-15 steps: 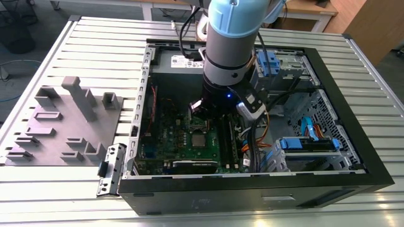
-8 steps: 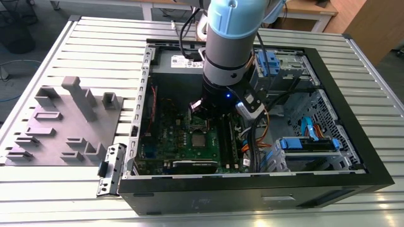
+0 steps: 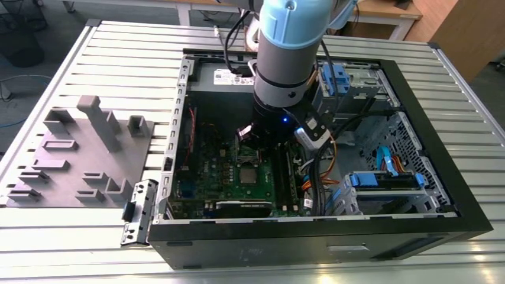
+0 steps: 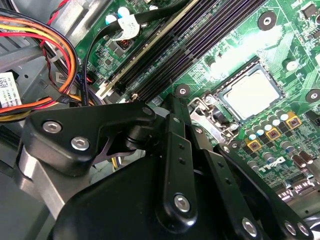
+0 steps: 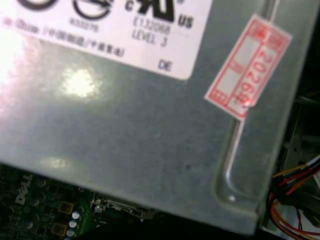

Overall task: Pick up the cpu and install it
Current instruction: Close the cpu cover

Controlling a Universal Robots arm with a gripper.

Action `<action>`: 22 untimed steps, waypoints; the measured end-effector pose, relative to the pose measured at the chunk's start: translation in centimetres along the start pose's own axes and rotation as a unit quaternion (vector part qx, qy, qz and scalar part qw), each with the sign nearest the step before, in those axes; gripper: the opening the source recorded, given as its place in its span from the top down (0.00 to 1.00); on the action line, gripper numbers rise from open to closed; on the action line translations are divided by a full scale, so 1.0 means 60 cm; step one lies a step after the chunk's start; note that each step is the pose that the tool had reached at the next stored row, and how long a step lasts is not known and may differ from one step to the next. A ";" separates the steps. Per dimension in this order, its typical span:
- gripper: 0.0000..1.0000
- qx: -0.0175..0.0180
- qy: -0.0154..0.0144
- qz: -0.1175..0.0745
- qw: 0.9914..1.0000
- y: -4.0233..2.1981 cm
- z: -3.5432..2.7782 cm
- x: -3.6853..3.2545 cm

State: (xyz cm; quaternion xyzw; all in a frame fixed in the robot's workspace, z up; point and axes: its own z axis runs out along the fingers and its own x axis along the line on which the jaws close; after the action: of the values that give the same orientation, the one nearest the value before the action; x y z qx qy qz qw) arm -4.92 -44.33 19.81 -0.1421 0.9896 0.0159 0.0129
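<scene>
A white label with black print and a red and white sticker can be seen on a grey metal box in the first wrist view. The print is left unread. Another small white label is seen beside the red, yellow and orange wires.

The cpu is found on the green motherboard inside the black computer case. It seems to be lying flat in its socket, but this is not clearly shown. The black gripper is held over the board, near the cpu and apart from it. The gripper is closed. A shiny metal frame is seen between them. Long dark slots are close by.

The case is set on the ribbed desk, with a grey tray beside it on the exterior view's left.
</scene>
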 end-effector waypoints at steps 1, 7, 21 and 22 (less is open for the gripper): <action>0.89 0.000 0.000 0.000 1.000 0.000 0.000 0.000; 0.89 0.000 0.000 0.000 1.000 0.001 0.000 0.001; 0.89 0.000 0.000 0.000 1.000 0.005 0.001 0.005; 0.89 0.000 0.000 0.000 1.000 0.005 0.001 0.005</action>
State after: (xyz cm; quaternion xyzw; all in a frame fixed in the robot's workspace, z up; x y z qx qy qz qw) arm -5.28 -44.11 19.78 -0.1420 0.9897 0.0159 0.0131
